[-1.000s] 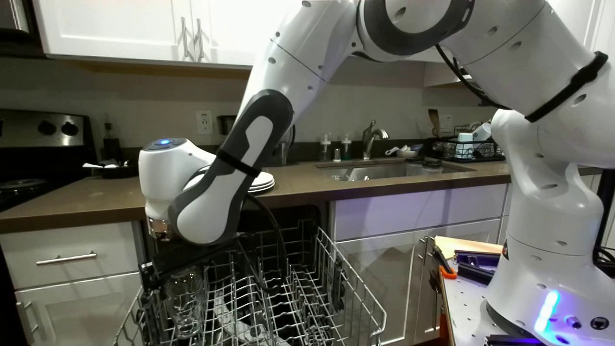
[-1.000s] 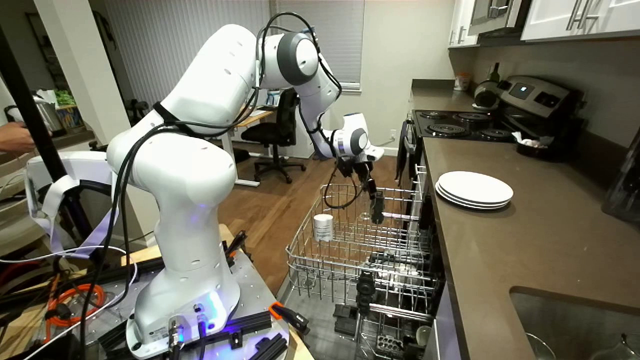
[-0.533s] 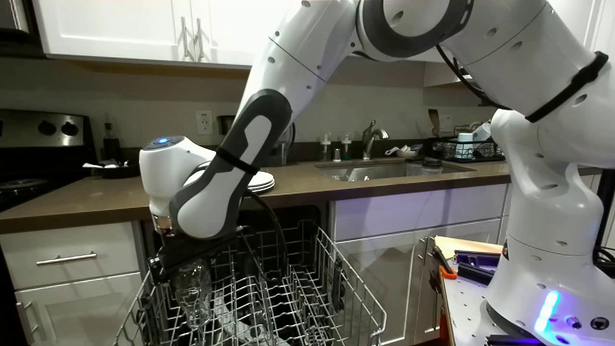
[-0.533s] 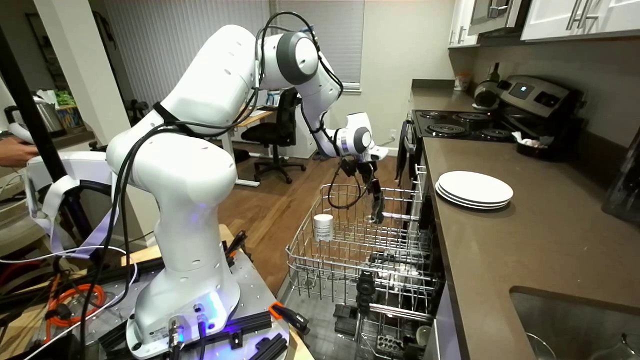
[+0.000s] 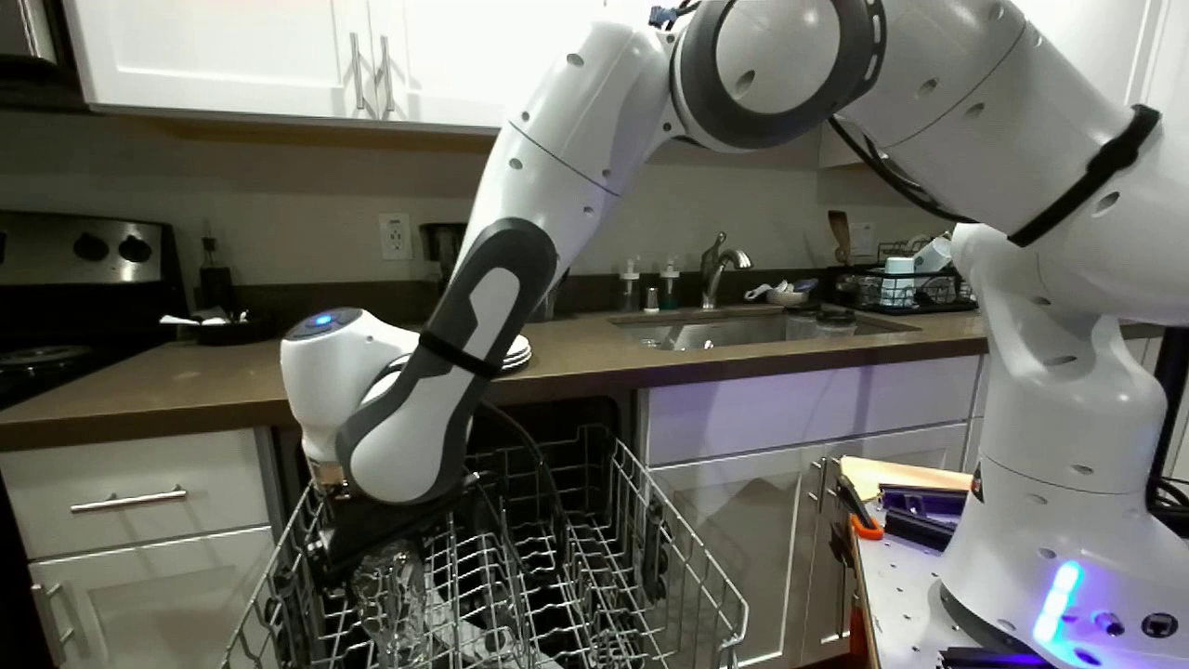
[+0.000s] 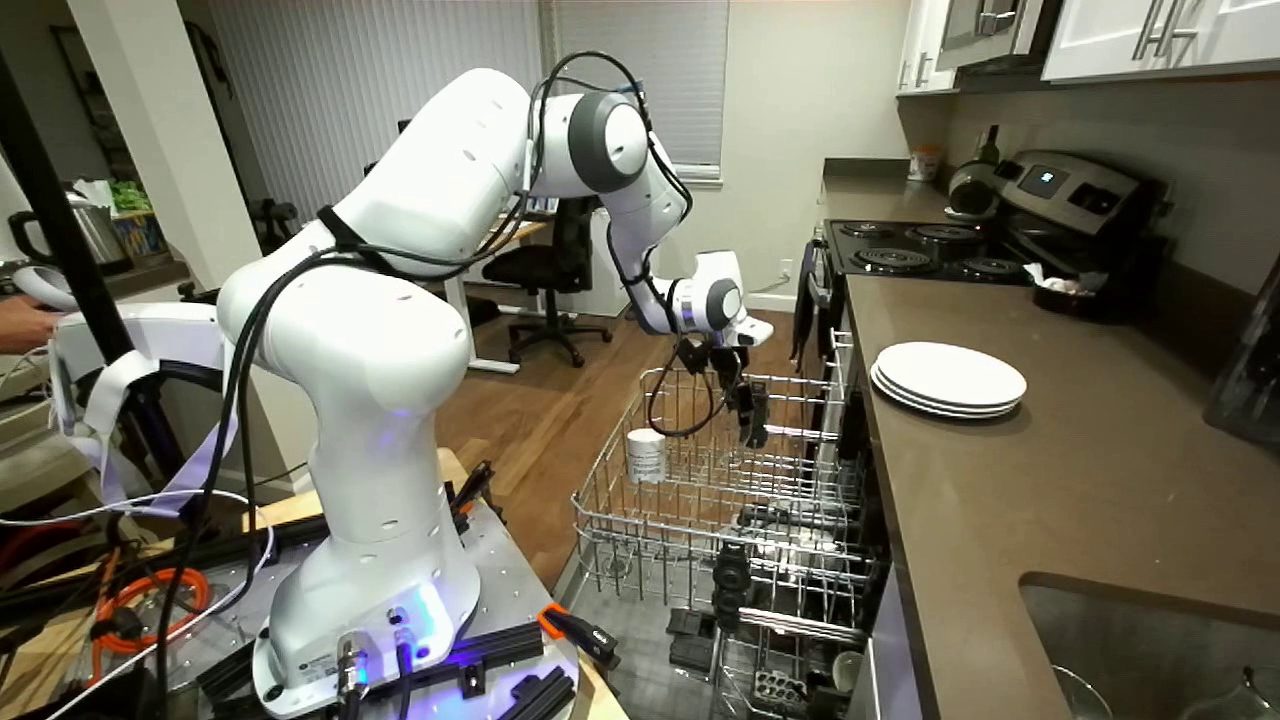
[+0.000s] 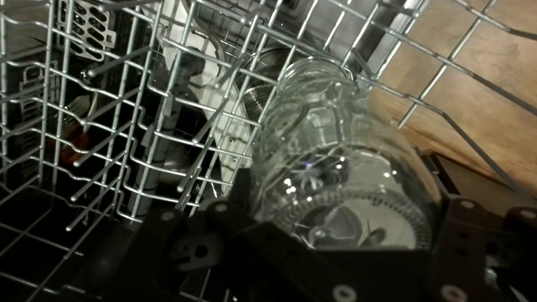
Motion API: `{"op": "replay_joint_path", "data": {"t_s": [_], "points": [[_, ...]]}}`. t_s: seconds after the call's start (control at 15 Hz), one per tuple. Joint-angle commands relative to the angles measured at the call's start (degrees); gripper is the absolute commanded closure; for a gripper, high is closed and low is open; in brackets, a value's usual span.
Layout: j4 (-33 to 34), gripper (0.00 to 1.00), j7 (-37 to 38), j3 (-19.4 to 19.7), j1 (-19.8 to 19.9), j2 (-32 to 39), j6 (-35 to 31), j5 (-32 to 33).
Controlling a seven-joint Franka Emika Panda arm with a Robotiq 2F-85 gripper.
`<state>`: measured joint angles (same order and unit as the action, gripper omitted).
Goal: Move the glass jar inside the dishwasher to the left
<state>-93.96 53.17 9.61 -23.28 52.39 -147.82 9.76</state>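
Gripper [image 7: 342,180] clamped around jar [image 7: 327,138] | jar within rack [image 5: 685,530], towards its 8 o'clock in an exterior view; resting or lifted, cannot tell | likely light, rigid, slick, breakable | best held squarely across the wide body, snug but gentle

The arm [image 6: 455,175] arches up and over to a low wrist [image 6: 705,300], fingers [image 6: 753,413] clamped and angled downward.
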Motion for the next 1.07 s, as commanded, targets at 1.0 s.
{"op": "replay_joint_path", "data": {"t_s": [1.0], "points": [[-4.05, 0.0, 0.55, -0.03, 0.66, -14.82, 14.07, 1.39]]}}
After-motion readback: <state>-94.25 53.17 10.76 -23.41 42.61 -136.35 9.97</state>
